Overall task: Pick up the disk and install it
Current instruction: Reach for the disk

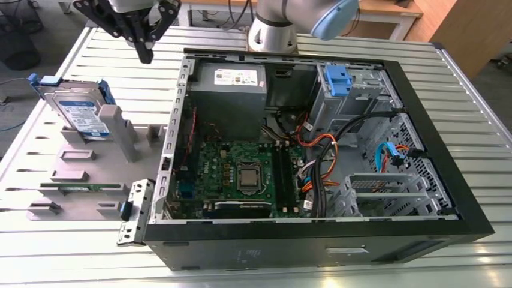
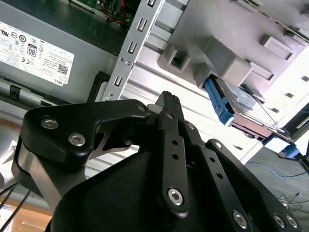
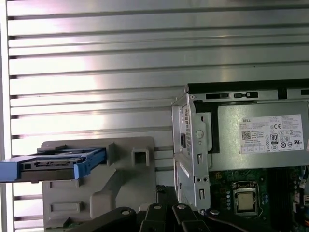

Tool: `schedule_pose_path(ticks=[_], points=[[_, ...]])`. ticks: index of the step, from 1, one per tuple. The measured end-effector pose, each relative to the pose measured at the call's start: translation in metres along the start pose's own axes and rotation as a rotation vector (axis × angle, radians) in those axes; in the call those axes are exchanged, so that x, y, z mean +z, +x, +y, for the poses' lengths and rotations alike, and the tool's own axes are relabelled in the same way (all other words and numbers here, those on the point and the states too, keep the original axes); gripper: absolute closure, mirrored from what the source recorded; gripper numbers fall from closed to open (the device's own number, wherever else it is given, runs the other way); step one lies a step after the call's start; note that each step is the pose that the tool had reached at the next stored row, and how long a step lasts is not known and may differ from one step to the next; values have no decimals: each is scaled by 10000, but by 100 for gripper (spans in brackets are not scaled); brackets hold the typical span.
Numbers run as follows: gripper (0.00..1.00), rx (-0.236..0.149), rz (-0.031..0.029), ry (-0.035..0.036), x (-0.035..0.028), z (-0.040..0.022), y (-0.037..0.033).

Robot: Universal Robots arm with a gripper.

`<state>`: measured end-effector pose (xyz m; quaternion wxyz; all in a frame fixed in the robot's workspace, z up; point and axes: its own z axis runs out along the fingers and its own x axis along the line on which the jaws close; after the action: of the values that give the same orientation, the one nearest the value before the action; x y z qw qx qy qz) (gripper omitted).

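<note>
Currently we note the gripper (image 1: 145, 54) empty, pressed together — hovering apart from the disk (image 1: 81, 114), upright in its gray holder (image 1: 128, 141).

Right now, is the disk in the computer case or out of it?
Out: the disk stands on edge in the gray holder beside the open case.
</note>
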<state>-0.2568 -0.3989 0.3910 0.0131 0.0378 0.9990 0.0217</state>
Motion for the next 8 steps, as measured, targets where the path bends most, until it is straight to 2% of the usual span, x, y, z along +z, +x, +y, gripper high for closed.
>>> schedule_pose_path(ticks=[8], points=[[89,0,0,0,11,-16,210]])
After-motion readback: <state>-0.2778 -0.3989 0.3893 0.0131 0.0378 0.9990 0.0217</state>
